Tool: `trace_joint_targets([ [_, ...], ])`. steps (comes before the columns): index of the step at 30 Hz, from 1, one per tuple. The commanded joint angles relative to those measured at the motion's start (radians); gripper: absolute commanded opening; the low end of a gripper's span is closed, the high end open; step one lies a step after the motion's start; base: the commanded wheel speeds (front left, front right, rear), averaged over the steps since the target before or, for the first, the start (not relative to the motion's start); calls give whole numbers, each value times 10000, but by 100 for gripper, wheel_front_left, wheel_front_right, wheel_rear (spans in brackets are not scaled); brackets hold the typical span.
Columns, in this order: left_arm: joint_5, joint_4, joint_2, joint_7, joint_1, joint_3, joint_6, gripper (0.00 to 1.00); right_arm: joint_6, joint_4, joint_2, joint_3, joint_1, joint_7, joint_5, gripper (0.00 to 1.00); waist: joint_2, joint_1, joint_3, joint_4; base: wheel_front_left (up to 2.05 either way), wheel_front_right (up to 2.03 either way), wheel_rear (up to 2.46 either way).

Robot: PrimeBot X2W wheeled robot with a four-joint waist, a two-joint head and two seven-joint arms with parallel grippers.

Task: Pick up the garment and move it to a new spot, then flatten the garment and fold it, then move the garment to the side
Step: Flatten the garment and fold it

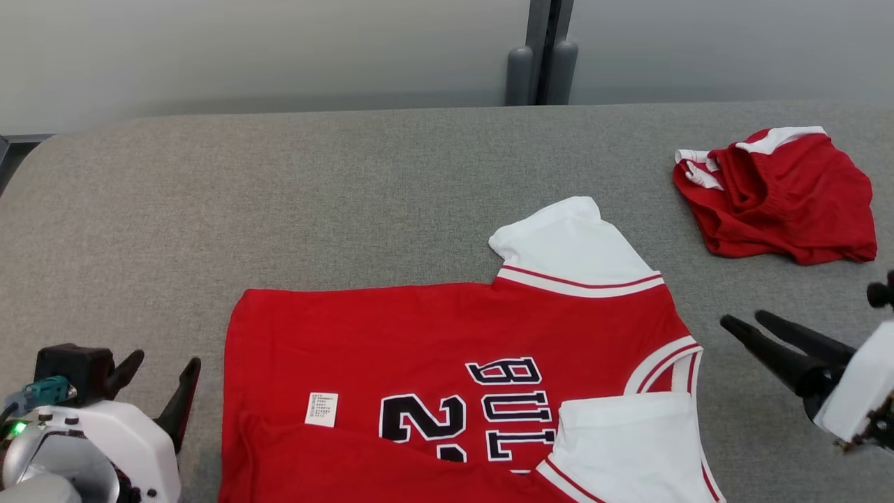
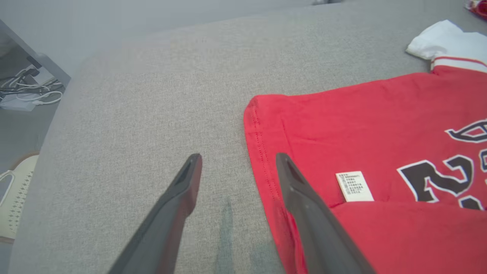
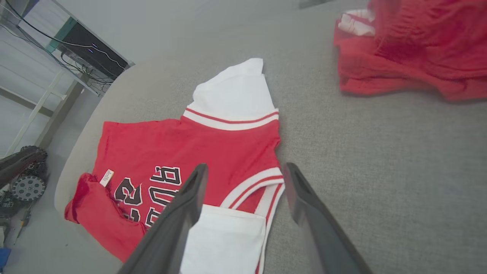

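- Red short-sleeved jersey [image 1: 433,328] with white sleeves and black-and-white lettering: it lies spread across the near middle of the grey fabric-covered desk [image 1: 279,181]. Its hem points to your left and its neckline to your right.
- Near edge: a red strip [image 1: 314,461] and the near white sleeve [image 1: 621,440] lie turned in over the body. The far white sleeve [image 1: 569,241] lies out flat. You may read this as a fold partly made.
- Left end effector [image 1: 164,362]: fingers apart and holding nothing, it hovers just beside the hem, near the small white care label [image 1: 322,409].
- Right end effector [image 1: 744,320]: fingers apart and likewise empty, it sits just off the neckline end.
- Crumpled red shorts [image 1: 782,202] with white trim: these lie well apart at the far right and take no part.
- Handling: expect a light, limp knit with no stiffness. It will sag between two holds, and its layers may slide over one another.
- Where to hold: choose the stitched hem corner on your left and the striped trim at the shoulder on your right. The doubled cloth there should resist stretching.
- Caution: pinch every layer at a folded edge, or the lower ply is likely to stay on the desk.
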Motion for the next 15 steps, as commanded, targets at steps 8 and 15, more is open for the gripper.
trace_joint_targets([
  [8,362,1062,-1278,-221,-810,77,-62,100,7,1042,1137,-405,-2121,930,-790,100,0,0,693,247,0,0,0],
  [15,481,2424,-2475,292,-1917,-78,-785,100,7,2532,2080,-356,-3655,2232,-1324,100,0,0,1434,709,0,0,0],
])
